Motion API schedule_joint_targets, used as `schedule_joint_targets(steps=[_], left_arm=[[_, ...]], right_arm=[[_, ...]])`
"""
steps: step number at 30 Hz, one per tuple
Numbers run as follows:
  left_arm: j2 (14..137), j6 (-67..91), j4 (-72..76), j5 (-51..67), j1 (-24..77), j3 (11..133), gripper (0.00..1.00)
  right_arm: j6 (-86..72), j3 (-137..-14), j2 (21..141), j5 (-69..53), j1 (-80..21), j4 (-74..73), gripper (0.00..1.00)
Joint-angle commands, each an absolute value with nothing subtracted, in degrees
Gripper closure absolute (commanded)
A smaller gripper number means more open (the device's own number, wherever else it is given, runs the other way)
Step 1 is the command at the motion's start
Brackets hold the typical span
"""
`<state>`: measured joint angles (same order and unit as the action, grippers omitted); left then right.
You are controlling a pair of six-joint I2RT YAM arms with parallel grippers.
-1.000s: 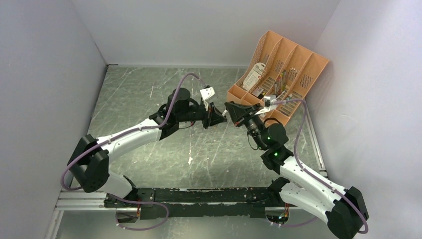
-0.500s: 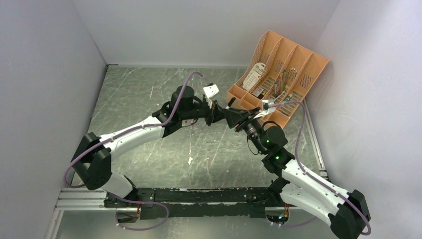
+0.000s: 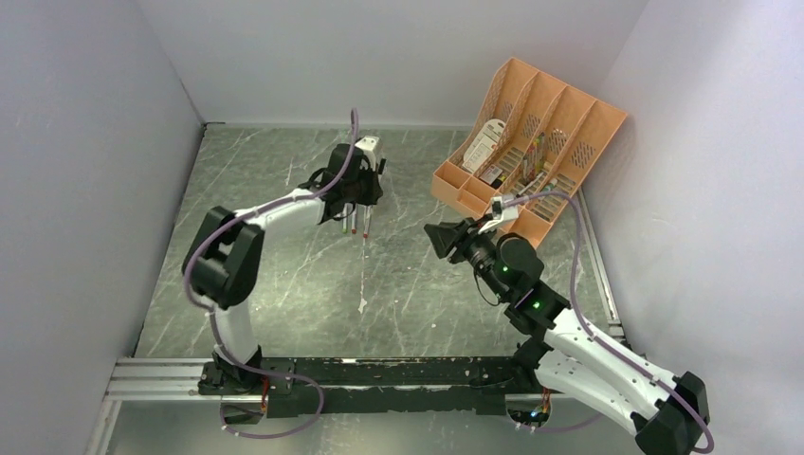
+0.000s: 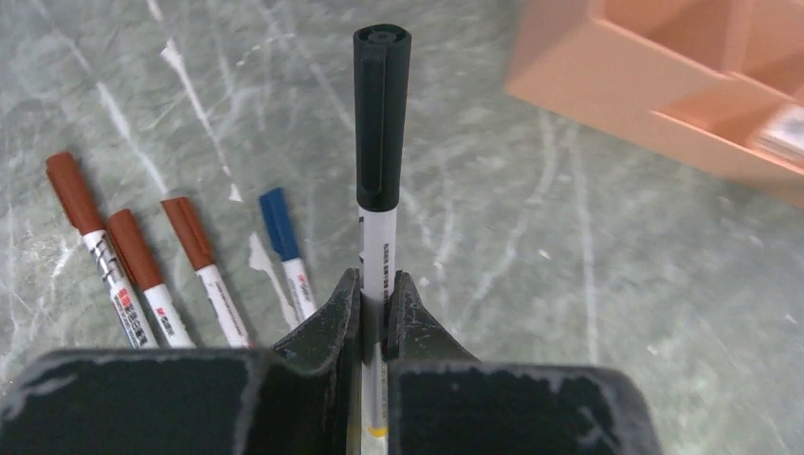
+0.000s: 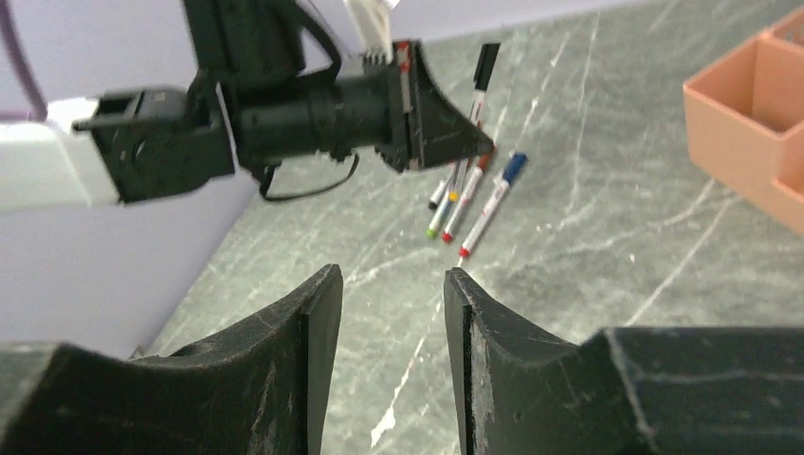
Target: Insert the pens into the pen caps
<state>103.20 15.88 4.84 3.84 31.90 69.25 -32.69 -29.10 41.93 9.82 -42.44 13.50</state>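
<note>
In the left wrist view my left gripper [image 4: 376, 284] is shut on a white pen [image 4: 377, 248] whose black pen cap [image 4: 382, 114] is seated on its far end. It hangs above a row of capped pens on the table: red-brown caps [image 4: 76, 194] and one blue cap [image 4: 278, 220]. The top view shows the left gripper [image 3: 358, 201] over those pens [image 3: 355, 224]. My right gripper [image 5: 389, 275] stands open with nothing in it, apart to the right [image 3: 431, 232]. It faces the left gripper [image 5: 446, 128] and the lying pens [image 5: 469, 194].
An orange slotted tray [image 3: 531, 123] leans at the back right against the wall, with papers and small items in its slots. Its corner shows in the wrist views [image 4: 664, 85] [image 5: 749, 114]. Grey walls close the table at left, back and right.
The two grippers were tip to tip at mid-table. The right gripper opened and drew back; the left arm swung back-left with the capped pen, over the pens on the table.
</note>
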Motion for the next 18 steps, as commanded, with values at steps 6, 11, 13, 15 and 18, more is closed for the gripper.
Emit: schedule_joint_targets(steps=[6,11,13,15,18], left_arm=[[117.79,22.03,-13.73,-4.28,28.42,85.32,0.93],[120.6,22.66,-18.09,-6.96,28.08,86.53,0.88],[121.16,23.03,-19.0,-8.02,28.12,86.3,0.86],[121.44,23.4,-19.03,-7.5,28.12,85.86,0.85],[121.64,24.05,-18.88,-6.65,28.12,85.69,0.8]], right_arm=[[-33.85,-25.95,38.46,12.17,-42.53,8.58,0.57],[-32.67,-26.68,37.77,13.32,-42.48,6.15,0.57],[-32.49,-26.67,37.62,13.36,-42.52,6.06,0.57],[-32.3,-26.55,37.77,13.35,-42.45,6.38,0.57],[-32.26,-26.63,38.34,12.95,-42.5,6.79,0.57]])
